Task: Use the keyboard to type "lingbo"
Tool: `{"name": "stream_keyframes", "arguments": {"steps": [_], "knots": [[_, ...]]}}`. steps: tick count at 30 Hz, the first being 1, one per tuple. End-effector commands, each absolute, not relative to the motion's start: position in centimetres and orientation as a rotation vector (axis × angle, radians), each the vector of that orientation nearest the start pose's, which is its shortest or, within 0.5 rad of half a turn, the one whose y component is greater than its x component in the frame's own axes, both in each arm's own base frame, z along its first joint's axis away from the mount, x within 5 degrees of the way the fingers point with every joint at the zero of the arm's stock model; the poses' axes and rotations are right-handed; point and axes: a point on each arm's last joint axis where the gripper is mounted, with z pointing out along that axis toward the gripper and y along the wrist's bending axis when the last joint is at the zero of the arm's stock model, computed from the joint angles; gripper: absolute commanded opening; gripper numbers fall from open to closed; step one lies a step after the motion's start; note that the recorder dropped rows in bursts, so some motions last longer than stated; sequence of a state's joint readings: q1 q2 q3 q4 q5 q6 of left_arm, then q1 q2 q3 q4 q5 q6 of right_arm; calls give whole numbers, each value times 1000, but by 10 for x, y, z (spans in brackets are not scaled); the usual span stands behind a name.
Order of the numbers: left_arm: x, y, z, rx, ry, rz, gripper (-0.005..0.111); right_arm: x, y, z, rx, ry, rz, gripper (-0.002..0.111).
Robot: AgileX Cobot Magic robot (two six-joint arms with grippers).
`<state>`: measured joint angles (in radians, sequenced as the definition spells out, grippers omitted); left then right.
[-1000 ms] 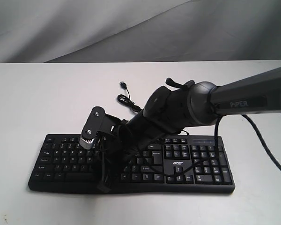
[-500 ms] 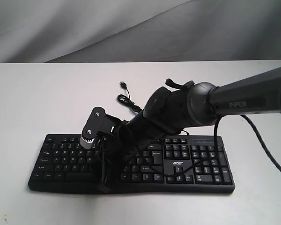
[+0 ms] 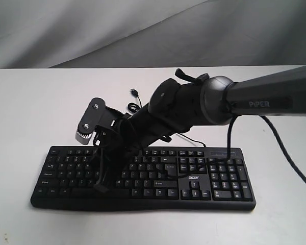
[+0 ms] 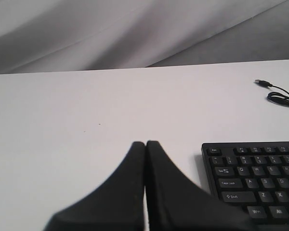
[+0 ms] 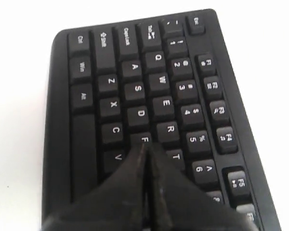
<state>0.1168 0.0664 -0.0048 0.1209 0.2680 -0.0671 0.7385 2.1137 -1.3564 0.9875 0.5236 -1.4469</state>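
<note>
Black plastic on white: in the exterior view the keyboard lies at 6 o'clock on the table, its cable trailing toward 12 o'clock. The right arm reaches in from 3 o'clock. The right fingers point down over the letter keys on the keyboard's 9 o'clock half. We cannot tell from here whether they touch a key. The arm's own lead droops onto the keys beside the number pad.

In the left wrist view, the left fingers are pressed together and hold nothing. They sit over bare table, just beside the keyboard's Esc corner.

In the right wrist view, the right fingers are also closed and empty. Their joined tip sits at the edge of the F key, with R, C and V nearby.

We judge a mis-strike the main danger. None of the letters in "lingbo" is F, and the joined tip looks broad enough to catch two keys if it comes down off-centre. The drooping lead could drag across keys as the arm moves. Nothing holds the keyboard, so a slanted push might slide it.
</note>
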Motion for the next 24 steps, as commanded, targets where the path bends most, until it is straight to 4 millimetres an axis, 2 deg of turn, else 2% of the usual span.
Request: {"name": "stream_keyframes", "arguments": {"steps": [1, 13, 24], "knots": [[59, 10, 185, -89, 1817, 142, 1, 297, 326, 138, -1629, 1933, 630, 0], [59, 10, 185, -89, 1817, 142, 1, 299, 327, 121, -1600, 1985, 640, 0], [59, 10, 185, -89, 1817, 142, 1, 299, 328, 119, -1589, 1989, 645, 0]]}}
